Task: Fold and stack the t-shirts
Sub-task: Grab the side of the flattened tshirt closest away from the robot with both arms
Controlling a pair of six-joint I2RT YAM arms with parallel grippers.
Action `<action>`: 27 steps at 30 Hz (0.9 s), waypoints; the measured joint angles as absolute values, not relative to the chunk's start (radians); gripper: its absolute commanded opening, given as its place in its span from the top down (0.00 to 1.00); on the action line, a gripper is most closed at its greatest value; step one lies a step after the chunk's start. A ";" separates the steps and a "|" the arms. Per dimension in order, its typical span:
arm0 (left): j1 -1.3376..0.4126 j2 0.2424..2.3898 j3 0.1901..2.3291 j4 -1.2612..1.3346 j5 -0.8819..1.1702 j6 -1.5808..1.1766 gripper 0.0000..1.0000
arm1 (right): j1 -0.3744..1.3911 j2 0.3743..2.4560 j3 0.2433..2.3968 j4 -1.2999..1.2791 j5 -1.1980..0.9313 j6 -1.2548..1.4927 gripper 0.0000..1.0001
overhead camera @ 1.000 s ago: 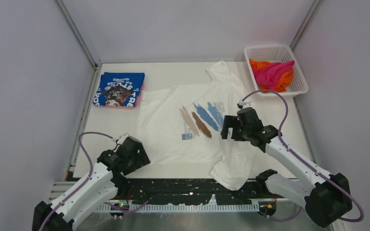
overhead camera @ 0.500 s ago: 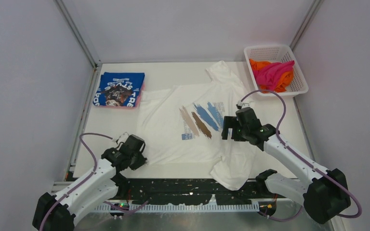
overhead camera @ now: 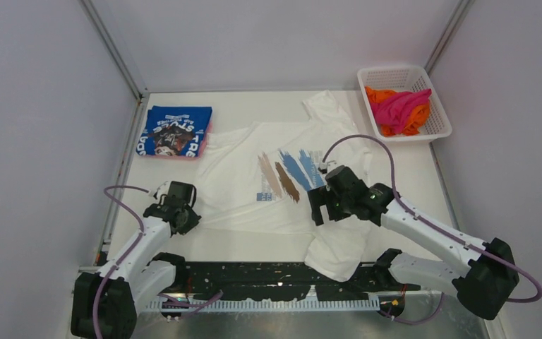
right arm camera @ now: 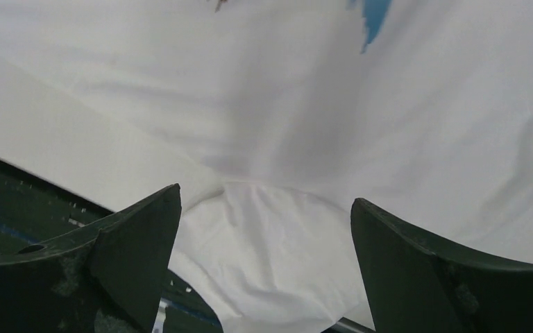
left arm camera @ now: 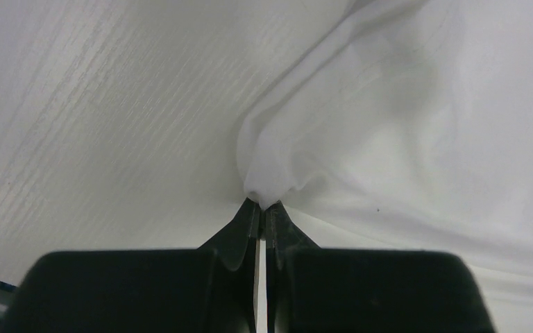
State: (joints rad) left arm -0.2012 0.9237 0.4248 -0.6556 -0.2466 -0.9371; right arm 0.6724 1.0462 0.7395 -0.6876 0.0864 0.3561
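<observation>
Two arms are busy over one white t-shirt (overhead camera: 240, 191) that lies spread across the middle of the table (overhead camera: 176, 176), its brown and blue brush-stroke print facing up. From where I stand, the left gripper (overhead camera: 181, 215) is down at the shirt's near left edge. Its wrist view shows the fingers clenched together on a small bunched fold of the white cloth (left arm camera: 402, 125), with the left gripper (left arm camera: 262, 208) low over the bare tabletop (left arm camera: 76, 104).

The right gripper (overhead camera: 320, 206) sits over the near right part of the same shirt, just right of the print. Its jaws stand spread wide with nothing between them but the cloth (right arm camera: 284, 104) below the right gripper (right arm camera: 264, 201). I cannot tell whether the tips touch the fabric. On that side, a sleeve spills over the table's near edge.

At the far left corner, a folded blue t-shirt (overhead camera: 176, 131) with white lettering rests on top of a pink t-shirt (overhead camera: 209, 131), of which only a thin edge peeks out. At the far right corner, a white mesh basket (overhead camera: 402, 70) holds a magenta t-shirt (overhead camera: 399, 106) crumpled over an orange t-shirt (overhead camera: 374, 94).
</observation>
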 measured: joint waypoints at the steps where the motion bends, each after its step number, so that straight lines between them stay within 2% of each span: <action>1: -0.200 0.931 0.426 -0.651 -0.241 -0.926 1.00 | 0.721 1.050 0.749 -0.700 0.071 0.349 0.03; 11: -0.200 0.915 0.426 -0.639 -0.208 -0.878 1.00 | 1.100 1.108 0.727 -0.818 -0.081 0.395 0.17; 20: -0.200 0.913 0.426 -0.637 -0.190 -0.859 1.00 | 1.179 1.202 0.616 -0.860 -0.167 0.475 0.30; 24: -0.200 0.912 0.426 -0.636 -0.186 -0.856 1.00 | 1.187 1.267 0.614 -0.845 -0.131 0.517 0.42; 27: -0.200 0.902 0.426 -0.637 -0.185 -0.856 1.00 | 1.194 1.297 0.611 -0.839 -0.092 0.544 0.63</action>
State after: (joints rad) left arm -0.1997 0.9020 0.4259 -0.6369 -0.1852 -0.8558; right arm 1.1938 1.2968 0.6113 -0.8391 -0.0921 0.5438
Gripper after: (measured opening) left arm 0.023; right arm 0.534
